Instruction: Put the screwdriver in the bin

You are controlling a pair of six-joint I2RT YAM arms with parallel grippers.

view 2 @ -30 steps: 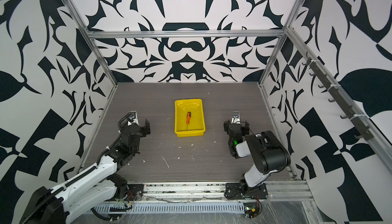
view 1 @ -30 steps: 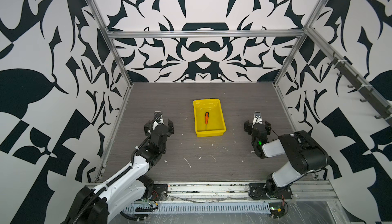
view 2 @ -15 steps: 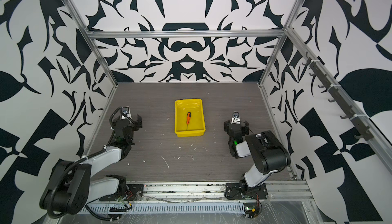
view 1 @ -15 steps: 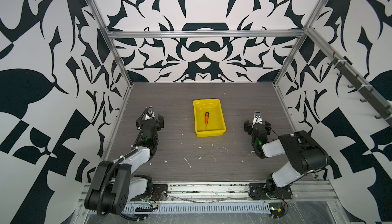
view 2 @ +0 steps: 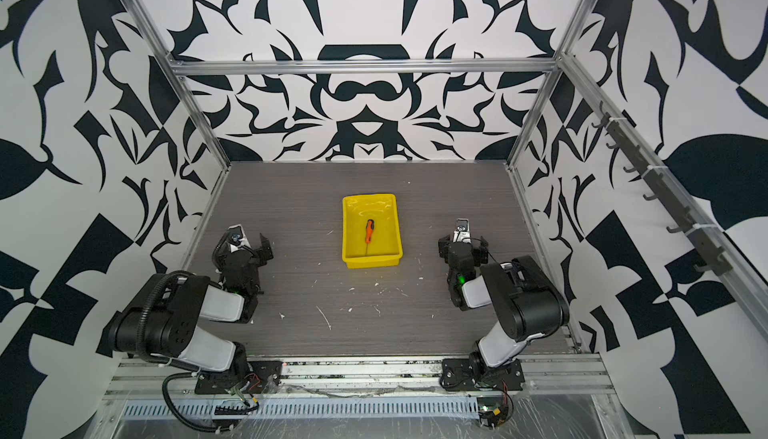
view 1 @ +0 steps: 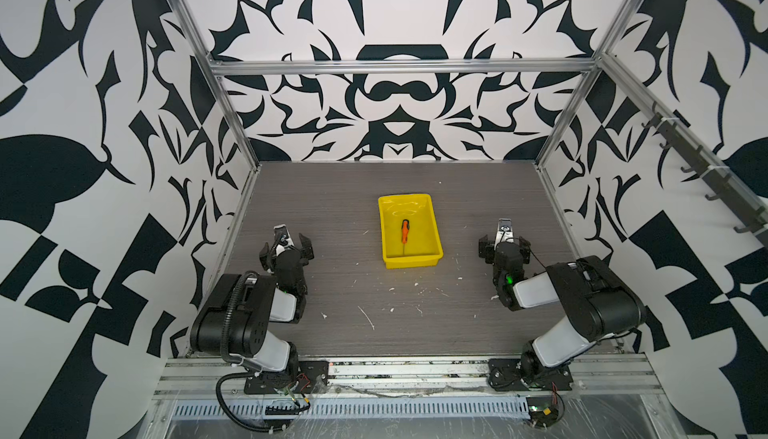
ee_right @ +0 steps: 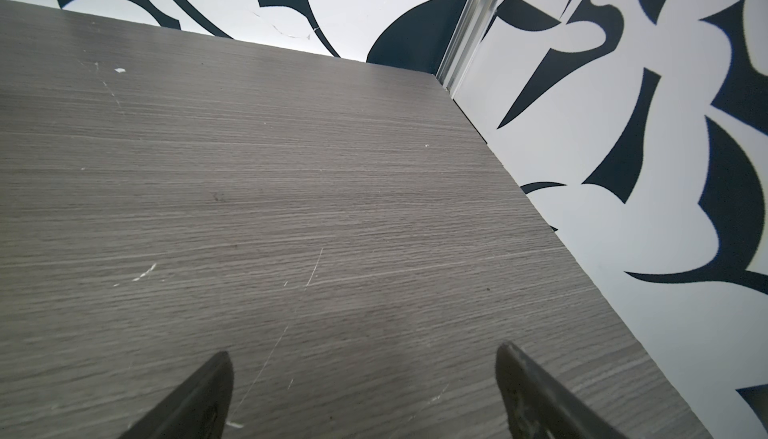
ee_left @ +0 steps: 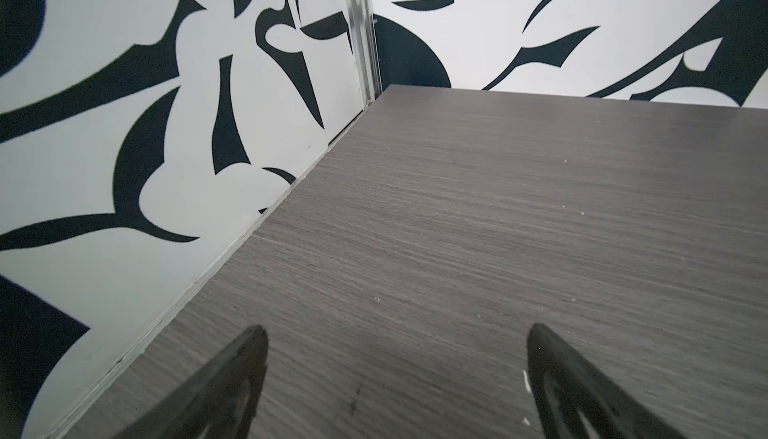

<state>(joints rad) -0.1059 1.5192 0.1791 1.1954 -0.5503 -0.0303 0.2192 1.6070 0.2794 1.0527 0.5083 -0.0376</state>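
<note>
screwdriver (view 1: 404, 231): is lying flat on the floor of the bin, orange handle with its black cap pointing away from the robot, thin shaft pointing toward it; in both top views the screwdriver (view 2: 369, 231) is showing the same way
bin (view 1: 411, 261): is sitting on the table (view 1: 332, 208) between the two arms, yellow and shallow, with nothing else showing inside
left gripper (view 1: 286, 247): is sitting low near the left wall (view 1: 199, 191), jaws spread wide and holding nothing; the wrist view of the left gripper (ee_left: 397, 333) is showing only bare table between its tips
right gripper (view 1: 505, 245): is sitting well apart from the bin on the opposite side; the wrist view of the right gripper (ee_right: 363, 353) is showing jaws likewise spread and empty
task standing: judging it done, since the screwdriver is resting inside the rim and neither arm is touching it
handling, should it need moving: looking light and stiff; the rounded handle is probably rolling easily on the glossy bin floor; the shaft is looking too thin for a sure pinch
where to take hold: across the orange handle near its middle, jaws closing on its width, coming straight down to clear the bin walls
risk: a glancing touch is likelier spinning the screwdriver or nudging the light bin than lifting anything
</note>
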